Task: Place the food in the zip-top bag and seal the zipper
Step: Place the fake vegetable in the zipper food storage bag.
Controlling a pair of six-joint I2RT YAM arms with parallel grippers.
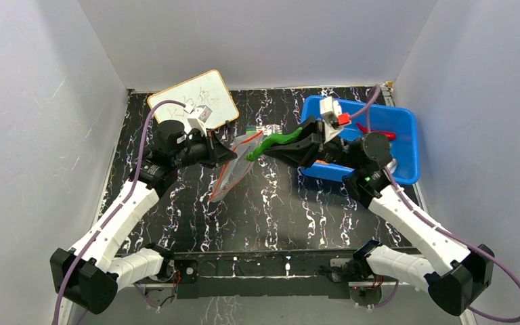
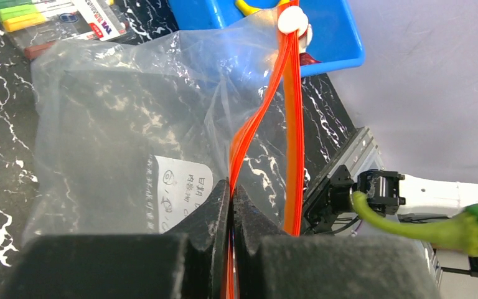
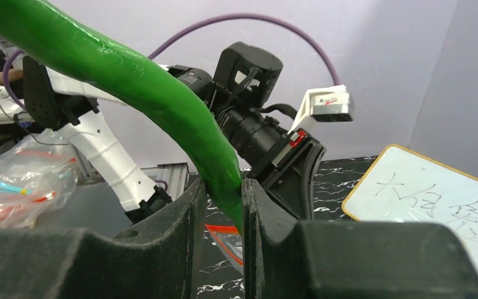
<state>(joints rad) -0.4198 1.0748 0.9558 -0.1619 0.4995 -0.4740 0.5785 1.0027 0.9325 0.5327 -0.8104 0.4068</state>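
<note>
Between the fingers of the left gripper [image 2: 231, 190]: one orange-red strip of the zipper [image 2: 294, 124], with the jaws pressing together on it. The zip-top bag [image 2: 118, 118] is hanging slack ahead of the fingertips, its white slider [image 2: 292, 22] sitting at the far end.

Between the fingers of the right gripper [image 3: 223, 190]: a green pepper [image 3: 155, 103], with the jaws clamping its narrow end. The body is curving up and ahead toward the bag mouth, seemingly just short of it.

Behind the right gripper: a blue tub [image 1: 406, 132].

Beyond the bag: a marker pack [image 2: 50, 22].

Past the left gripper: a whiteboard [image 1: 193, 100].
</note>
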